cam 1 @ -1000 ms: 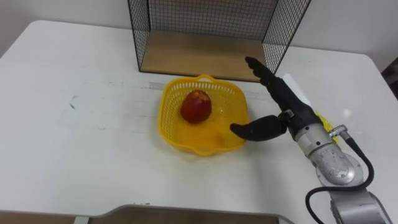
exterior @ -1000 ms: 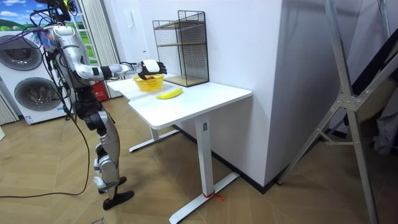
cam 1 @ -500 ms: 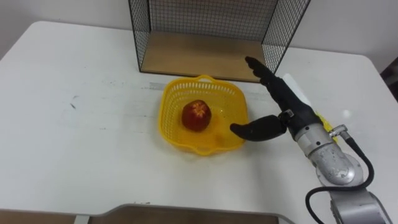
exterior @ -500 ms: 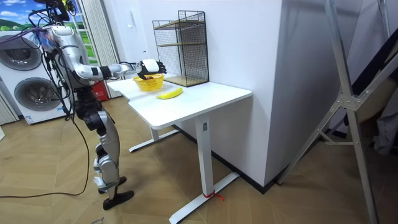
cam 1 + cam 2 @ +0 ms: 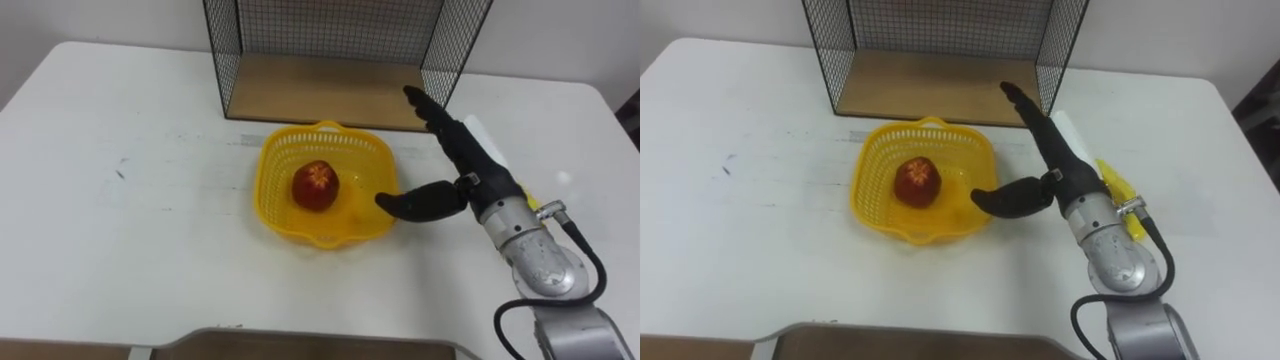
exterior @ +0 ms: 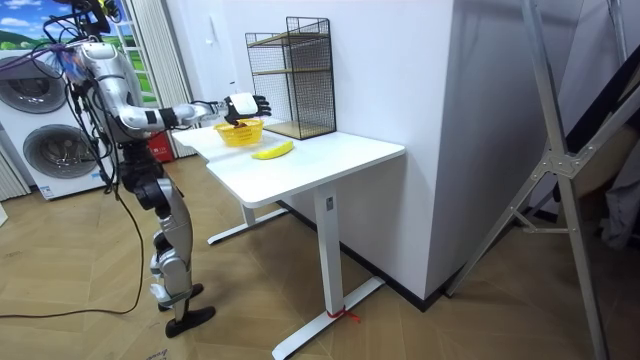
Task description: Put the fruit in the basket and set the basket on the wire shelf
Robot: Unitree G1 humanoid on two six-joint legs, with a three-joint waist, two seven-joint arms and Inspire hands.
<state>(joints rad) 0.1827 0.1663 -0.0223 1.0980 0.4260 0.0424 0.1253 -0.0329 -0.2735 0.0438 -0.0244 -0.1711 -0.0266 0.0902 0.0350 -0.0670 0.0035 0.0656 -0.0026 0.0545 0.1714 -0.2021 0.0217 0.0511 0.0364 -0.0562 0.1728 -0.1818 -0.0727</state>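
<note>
White table (image 5: 120, 230), robot standing at its long side. 1 yellow basket (image 5: 320, 238) sits upright at centre, just in front of the wire shelf (image 5: 330, 90). 1 red apple (image 5: 316, 186) lies inside the basket. Right hand (image 5: 478, 178) is at the basket's right side, fingers straight, thumb apart, holding nothing. Thumb tip is over the rim, contact unclear. 1 banana (image 6: 272, 150) lies on the table by the right wrist, outside the basket.
</note>
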